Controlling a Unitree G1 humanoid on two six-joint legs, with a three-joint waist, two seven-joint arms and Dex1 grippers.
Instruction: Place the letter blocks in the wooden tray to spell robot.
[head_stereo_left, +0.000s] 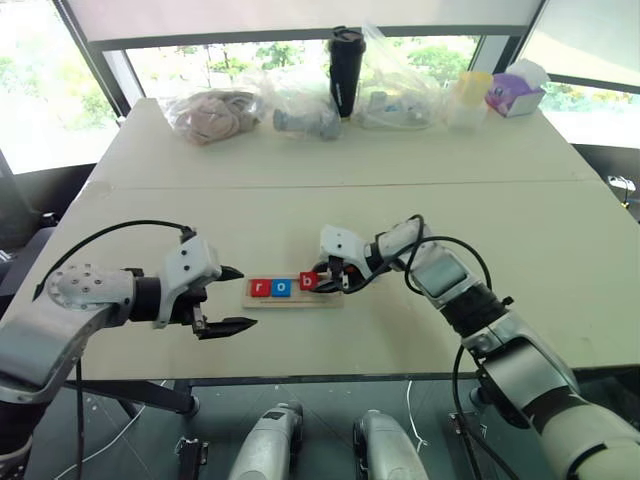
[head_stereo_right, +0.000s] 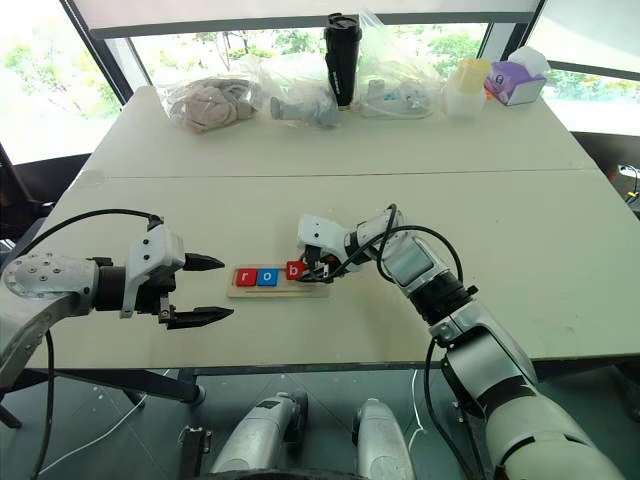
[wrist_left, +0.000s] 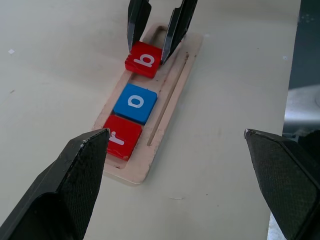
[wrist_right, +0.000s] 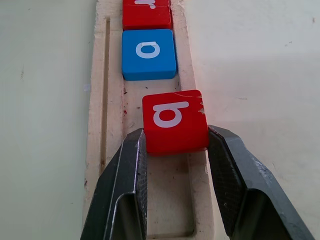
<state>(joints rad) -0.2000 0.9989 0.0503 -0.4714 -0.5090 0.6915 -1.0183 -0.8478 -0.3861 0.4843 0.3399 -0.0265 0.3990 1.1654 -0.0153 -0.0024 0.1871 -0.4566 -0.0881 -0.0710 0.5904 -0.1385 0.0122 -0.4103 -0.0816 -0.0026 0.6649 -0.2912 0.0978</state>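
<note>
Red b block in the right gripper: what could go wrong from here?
The b block, pinched by the right gripper, sits askew, apart from the blue o block. Released now, it might rest crooked on the wooden tray rim. Opening fingers could nudge it further.

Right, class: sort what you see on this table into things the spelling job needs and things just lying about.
Needed:
- red square r tile
- blue square o tile
- red square b tile, gripped by the right tool
- pale wooden tray

Lying about:
- clear plastic bags
- black tumbler
- purple tissue box
</note>
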